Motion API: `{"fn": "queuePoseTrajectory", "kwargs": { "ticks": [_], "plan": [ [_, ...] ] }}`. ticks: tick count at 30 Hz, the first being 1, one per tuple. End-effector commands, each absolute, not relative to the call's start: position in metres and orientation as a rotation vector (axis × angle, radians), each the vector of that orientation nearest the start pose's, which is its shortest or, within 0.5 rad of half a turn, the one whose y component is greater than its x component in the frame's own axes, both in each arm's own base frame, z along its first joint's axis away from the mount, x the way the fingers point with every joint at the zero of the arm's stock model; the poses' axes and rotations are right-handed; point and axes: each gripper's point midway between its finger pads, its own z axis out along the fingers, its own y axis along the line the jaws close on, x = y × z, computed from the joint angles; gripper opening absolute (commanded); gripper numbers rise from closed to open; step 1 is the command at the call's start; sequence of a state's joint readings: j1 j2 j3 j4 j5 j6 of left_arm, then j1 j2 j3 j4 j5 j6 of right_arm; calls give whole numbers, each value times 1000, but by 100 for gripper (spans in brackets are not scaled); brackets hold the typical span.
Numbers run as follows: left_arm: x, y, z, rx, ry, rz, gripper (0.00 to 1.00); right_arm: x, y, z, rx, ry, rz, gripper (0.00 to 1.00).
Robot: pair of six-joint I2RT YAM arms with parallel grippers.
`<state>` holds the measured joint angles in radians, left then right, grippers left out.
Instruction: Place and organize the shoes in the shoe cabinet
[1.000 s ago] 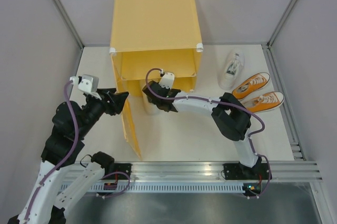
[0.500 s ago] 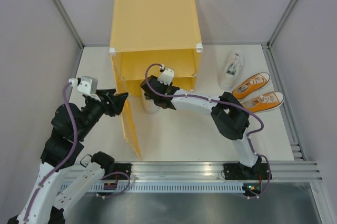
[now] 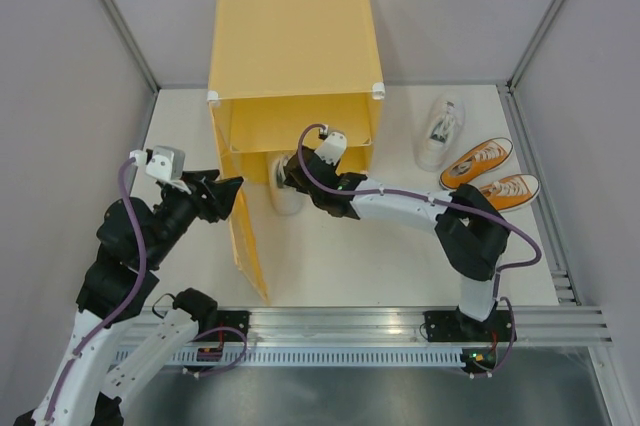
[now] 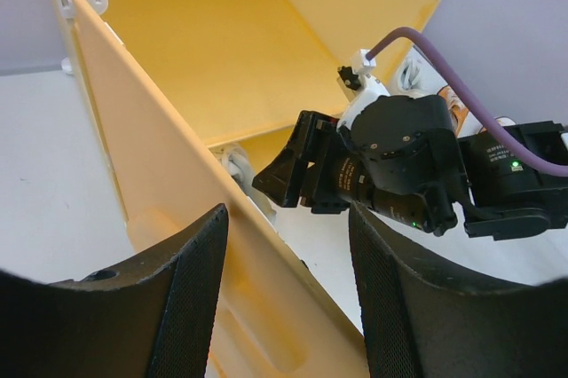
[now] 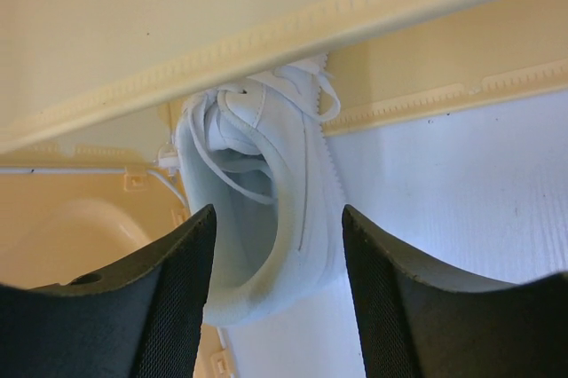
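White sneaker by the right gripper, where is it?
In the top view the white sneaker lies at the shoe cabinet's lower opening, toe under the shelf, between the open door on its left and the right gripper.

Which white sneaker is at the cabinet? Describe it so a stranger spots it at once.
Find the yellow shoe cabinet at the table's back. At its lower opening, just right of the open door, lies a white sneaker, toe under the shelf. Unlike the other white sneaker and the orange pair on the open table to the right, it sits partly inside.
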<state>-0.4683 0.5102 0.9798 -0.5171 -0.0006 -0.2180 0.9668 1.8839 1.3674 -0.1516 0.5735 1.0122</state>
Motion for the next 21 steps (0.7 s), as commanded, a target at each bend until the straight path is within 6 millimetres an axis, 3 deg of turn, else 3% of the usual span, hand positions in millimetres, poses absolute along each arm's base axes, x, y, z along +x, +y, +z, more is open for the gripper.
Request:
{"fn": "queuePoseTrajectory", "kwargs": {
  "ticks": [1, 6, 8, 9, 11, 12, 14, 15, 17, 18, 21],
  "plan": [
    [198, -103, 302, 269, 1815, -419, 61, 346, 402, 158, 329, 2056, 645, 64],
    [198, -102, 304, 265, 1812, -416, 61, 341, 396, 160, 309, 2051, 643, 63],
    [199, -102, 303, 264, 1813, -414, 61, 334, 393, 171, 289, 2032, 648, 63],
    [199, -102, 303, 262, 1817, -413, 61, 329, 390, 169, 277, 2036, 638, 63],
    [201, -102, 303, 256, 1817, -411, 61, 317, 389, 188, 256, 1990, 669, 62],
    [203, -102, 302, 254, 1820, -407, 61, 308, 384, 179, 234, 2004, 649, 61],
    [204, -100, 305, 246, 1818, -392, 61, 287, 386, 185, 175, 1986, 677, 54],
    [205, -98, 306, 238, 1815, -379, 61, 276, 382, 168, 144, 2009, 653, 52],
    [204, -94, 310, 226, 1795, -370, 61, 251, 390, 158, 87, 2023, 685, 44],
    [204, -91, 311, 217, 1789, -356, 61, 241, 386, 140, 68, 2050, 675, 42],
    [205, -88, 313, 210, 1758, -341, 60, 220, 393, 114, 36, 2078, 712, 36]
  ]
}}
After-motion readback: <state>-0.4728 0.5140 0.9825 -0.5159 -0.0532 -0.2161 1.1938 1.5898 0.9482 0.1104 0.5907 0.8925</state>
